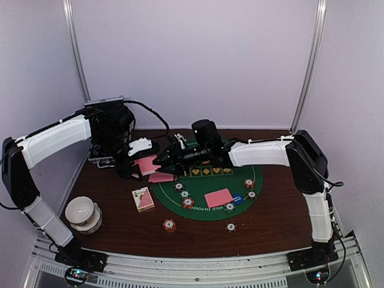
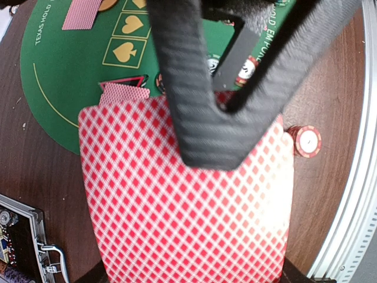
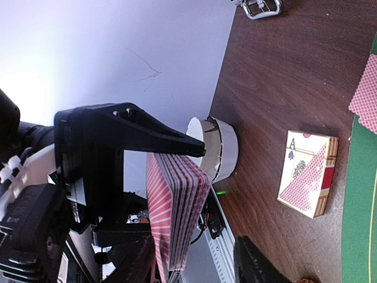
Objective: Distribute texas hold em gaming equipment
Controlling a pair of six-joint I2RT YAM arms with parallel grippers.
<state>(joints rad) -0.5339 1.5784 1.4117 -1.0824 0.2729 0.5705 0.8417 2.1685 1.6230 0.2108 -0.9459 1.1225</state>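
1. Top external view: the left gripper (image 1: 132, 163) is clamped on the deck of pink-backed cards (image 1: 146, 164), holding it off the table at the far left edge of the green felt mat (image 1: 204, 183). The right gripper (image 1: 172, 153) sits just beside the deck.
2. Left wrist view: the left fingers grip the deck by its two side edges. Expect thin, light, slick cards that slide apart easily.
3. Right wrist view: the deck shows edge-on, with its layers slightly offset. The right jaws stand partly apart, one on either side of its free edge, and no contact is visible. Pinch one card lightly at the exposed edge.
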